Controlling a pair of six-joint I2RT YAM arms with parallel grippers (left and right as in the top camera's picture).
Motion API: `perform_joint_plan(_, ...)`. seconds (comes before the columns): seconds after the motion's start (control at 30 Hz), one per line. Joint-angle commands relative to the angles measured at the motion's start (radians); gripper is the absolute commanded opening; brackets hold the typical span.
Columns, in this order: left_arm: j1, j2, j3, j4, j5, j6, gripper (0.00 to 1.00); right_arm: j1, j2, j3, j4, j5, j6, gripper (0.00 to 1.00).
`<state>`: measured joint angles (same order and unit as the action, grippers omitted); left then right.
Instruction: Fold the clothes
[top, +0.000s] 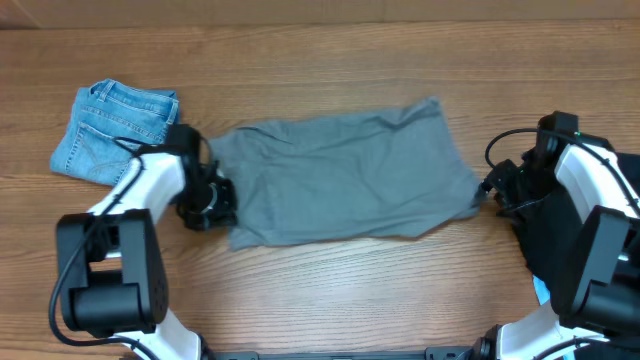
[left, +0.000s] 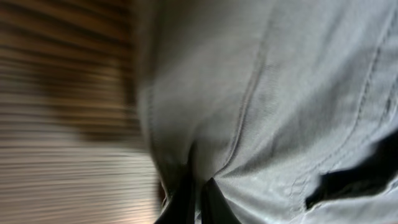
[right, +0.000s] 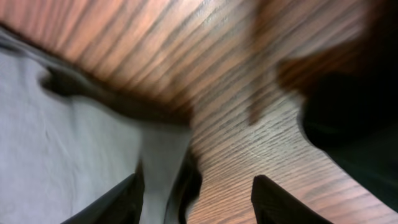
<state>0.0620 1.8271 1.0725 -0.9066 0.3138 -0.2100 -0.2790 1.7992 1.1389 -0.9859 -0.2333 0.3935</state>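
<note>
**On a wooden table (top: 320, 300), one garment folded, grey shorts (top: 345, 175) under way**

The plank-grain tabletop carries the whole job. At ten o'clock a denim-blue garment (top: 115, 130) lies folded into a compact stack, apparently finished. Just right of it, at about nine o'clock, the left gripper (top: 220, 203) is down on the left edge of the shorts. Its wrist view shows the fingers (left: 186, 202) closed together with grey cloth puckered between them, a pinch on the fabric. The shorts themselves are spread flat across the centre, seams and a slit pocket showing, already folded in half, one leg over the other. At three o'clock the right gripper (top: 490, 190) sits at the shorts' right edge with its jaws apart. A corner of grey cloth lies against one finger, and nothing is clamped. Further right, at four o'clock, a black garment (top: 540, 245) waits heaped beneath the right arm, a sliver of light blue beside it. By this reading, one piece is done, one is under way, and at least one remains.
</note>
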Motion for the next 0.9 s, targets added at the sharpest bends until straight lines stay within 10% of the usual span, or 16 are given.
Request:
perform_joint_plan(0.0,0.101,-0.004,0.086,-0.043,-0.049,0.003,0.04,0.022,0.002,-0.072,0.091,-0.169,-0.070,0.48)
perform_joint_plan(0.17,0.127,-0.004,0.166,-0.092,-0.056,0.039,0.04,0.072,0.002,-0.126,0.146,-0.232,-0.111,0.11)
perform_joint_plan(0.33,0.127,-0.004,0.209,-0.118,-0.055,0.050,0.04,0.096,0.002,-0.126,0.082,-0.245,-0.190,0.55)
perform_joint_plan(0.5,0.127,-0.004,0.209,-0.148,-0.065,0.084,0.04,0.102,0.002,-0.124,0.011,-0.220,-0.222,0.06)
perform_joint_plan(0.63,0.130,-0.005,0.214,-0.196,-0.156,0.083,0.04,0.035,0.002,-0.092,-0.086,0.057,-0.019,0.04)
perform_joint_plan(0.73,0.132,-0.009,0.224,-0.243,-0.214,0.084,0.04,-0.014,0.002,-0.071,-0.165,0.058,-0.018,0.41)
perform_joint_plan(0.87,0.135,-0.025,0.227,-0.275,-0.222,0.101,0.04,-0.053,0.002,-0.067,-0.202,0.056,-0.019,0.54)
